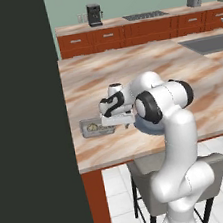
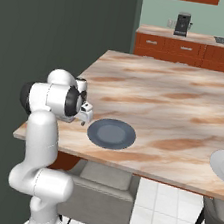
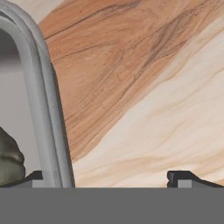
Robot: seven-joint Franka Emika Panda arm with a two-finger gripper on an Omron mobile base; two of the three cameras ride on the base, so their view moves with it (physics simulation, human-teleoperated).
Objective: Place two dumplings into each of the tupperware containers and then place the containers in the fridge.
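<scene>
Now the gripper (image 3: 109,179) is hovering with jaws spread over the container (image 1: 97,128) wall near the bench's (image 1: 127,70) left edge, dumplings (image 3: 8,159) inside, so closing off-centre risks tipping it.

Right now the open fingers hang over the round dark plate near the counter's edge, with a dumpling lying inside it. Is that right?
Not quite. The open fingers straddle the wall of a tupperware container, not the round dark plate, which lies bare beside it. The hand view shows one fingertip inside the container's rim next to a dumpling and the other outside over the counter.
</scene>
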